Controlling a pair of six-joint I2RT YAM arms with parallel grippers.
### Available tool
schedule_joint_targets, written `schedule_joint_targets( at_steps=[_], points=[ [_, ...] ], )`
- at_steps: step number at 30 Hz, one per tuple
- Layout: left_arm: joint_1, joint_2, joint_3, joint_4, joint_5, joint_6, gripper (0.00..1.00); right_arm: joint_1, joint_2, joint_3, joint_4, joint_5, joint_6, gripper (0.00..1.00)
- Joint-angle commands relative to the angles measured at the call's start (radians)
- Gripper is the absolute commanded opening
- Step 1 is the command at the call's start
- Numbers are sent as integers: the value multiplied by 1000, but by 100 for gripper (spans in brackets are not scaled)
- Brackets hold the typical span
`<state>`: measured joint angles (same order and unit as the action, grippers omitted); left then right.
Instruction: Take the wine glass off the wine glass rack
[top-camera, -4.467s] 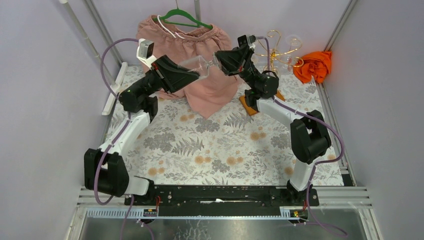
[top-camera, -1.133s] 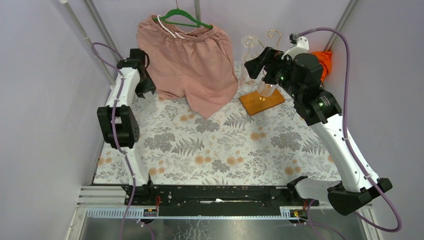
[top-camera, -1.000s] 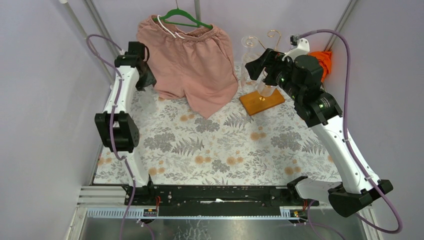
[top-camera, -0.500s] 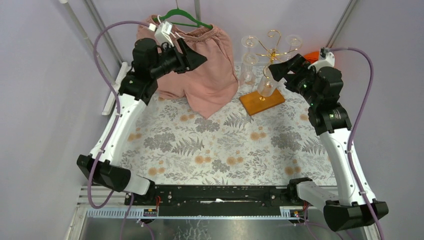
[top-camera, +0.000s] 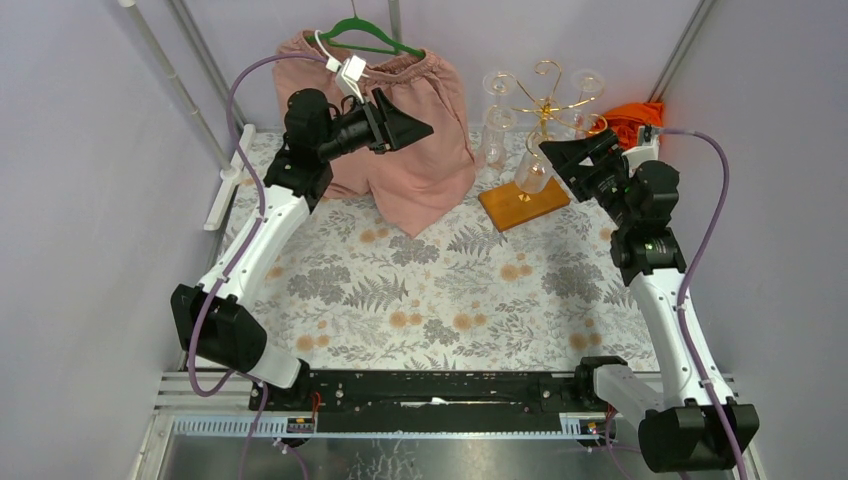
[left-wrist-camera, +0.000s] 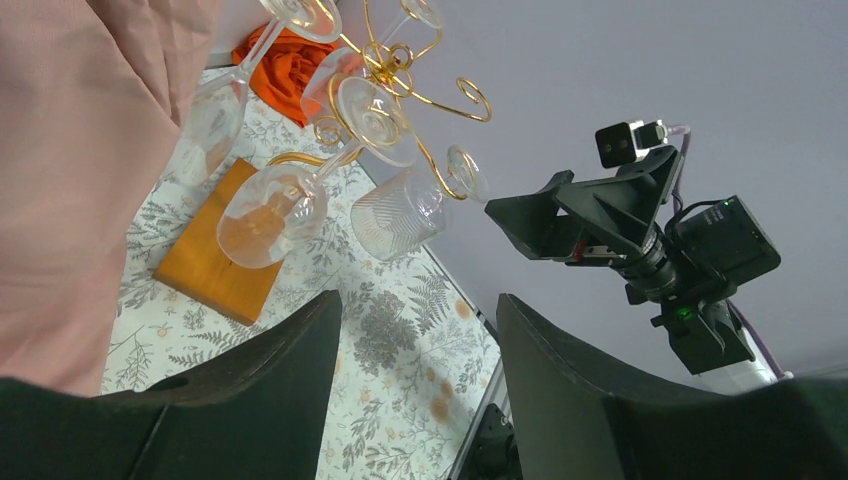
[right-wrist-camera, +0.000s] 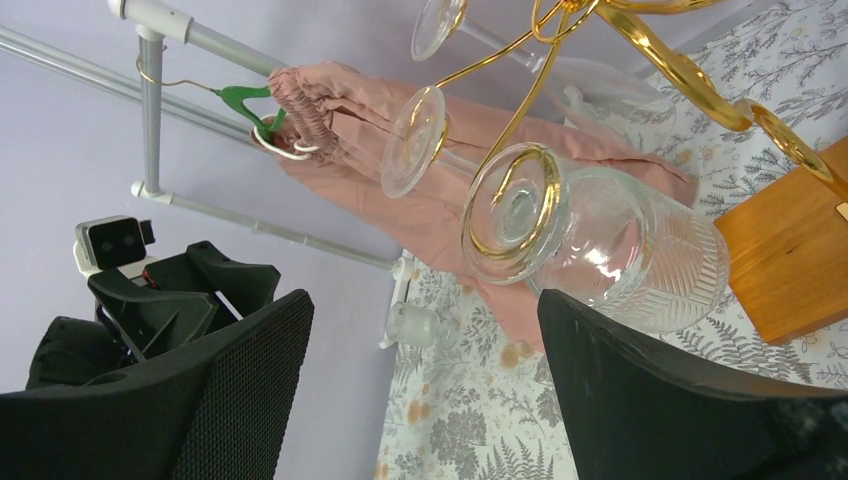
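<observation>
A table covered by a floral-patterned cloth is seen from above, enclosed by pale lilac walls. A pair of pink shorts is hung at the far middle, its hem draped onto the cloth.

The left arm is raised in front of the shorts, and the left gripper is pointed rightward towards the rack. Its jaws are spread, and nothing is held between them in the left wrist view.

The right arm is reared up along the right side. The right gripper is held just beside the rack, apart from the glasses. Its jaws are opened wide and nothing is pinched.

The wine glass rack is stood at the far right of the table on its orange-brown wooden base. Several wine glasses are hung upside down from the gold spiral arms. A ribbed wine glass is seen nearest the right gripper, with its foot caught in a spiral. A smooth wine glass is hung over the base.

A crumpled orange cloth is lain behind the rack, and a green hanger is seen carrying the shorts.
</observation>
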<state>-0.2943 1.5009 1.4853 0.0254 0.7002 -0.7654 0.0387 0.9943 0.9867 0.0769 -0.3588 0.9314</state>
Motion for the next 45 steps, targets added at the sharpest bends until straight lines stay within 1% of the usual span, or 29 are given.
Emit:
schedule_joint_targets(
  at_steps=[1, 7, 12, 17, 20, 25, 26, 28, 31, 33, 36, 39, 41, 45],
  points=[
    [4, -15, 2, 59, 11, 11, 66, -12, 4, 3, 84, -22, 32, 91],
    [4, -10, -5, 48, 8, 15, 66, -14, 34, -9, 109, -9, 41, 85],
    [4, -16, -11, 44, -2, 21, 65, -15, 73, -7, 125, -18, 47, 84],
    [4, -16, -15, 40, -9, 28, 65, -17, 80, -17, 125, -8, 43, 83],
    [4, -14, -19, 41, -7, 25, 65, -19, 91, -17, 130, -6, 42, 80],
    [4, -15, -23, 41, -11, 27, 65, -20, 106, -18, 146, -9, 55, 70],
    [5, -13, -23, 41, -13, 28, 65, -20, 108, -17, 148, -6, 57, 66],
    [4, -12, -22, 41, -13, 29, 65, -20, 109, -18, 147, -2, 59, 62],
    [4, -8, -17, 40, -11, 27, 65, -20, 110, -18, 147, 4, 58, 59],
    [5, -6, -13, 41, -11, 25, 65, -20, 110, -19, 141, 14, 54, 55],
    [4, 0, -10, 40, -9, 22, 65, -22, 110, -22, 135, 26, 52, 54],
    [5, 6, -8, 41, -5, 17, 65, -22, 109, -24, 127, 46, 46, 49],
    [4, 11, -8, 45, 0, 13, 65, -22, 108, -25, 118, 60, 41, 48],
    [4, 13, -5, 44, 1, 11, 65, -23, 106, -25, 113, 72, 40, 40]
  ],
)
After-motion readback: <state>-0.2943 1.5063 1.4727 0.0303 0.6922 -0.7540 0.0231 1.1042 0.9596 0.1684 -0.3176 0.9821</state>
